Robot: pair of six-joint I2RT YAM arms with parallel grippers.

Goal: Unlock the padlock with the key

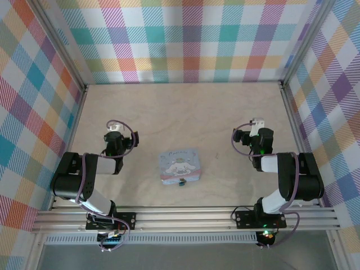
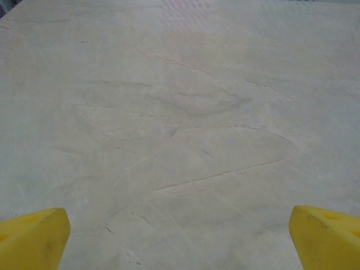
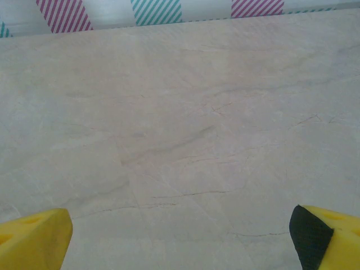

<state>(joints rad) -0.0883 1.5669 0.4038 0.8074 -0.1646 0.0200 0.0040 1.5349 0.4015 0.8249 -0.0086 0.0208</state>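
One pastel tin [image 1: 179, 165], one tiny dark padlock [image 1: 181, 181] at its near edge, two grippers, left gripper [image 2: 180, 228] and right gripper [image 3: 180, 228] both spread wide, empty.

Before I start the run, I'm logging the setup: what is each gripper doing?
Left gripper: open, holding nothing.
Right gripper: open, holding nothing.

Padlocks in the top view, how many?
1: the padlock sits at the near edge of the cartoon-printed tin. The tin's inside is hidden, so more could be in there.
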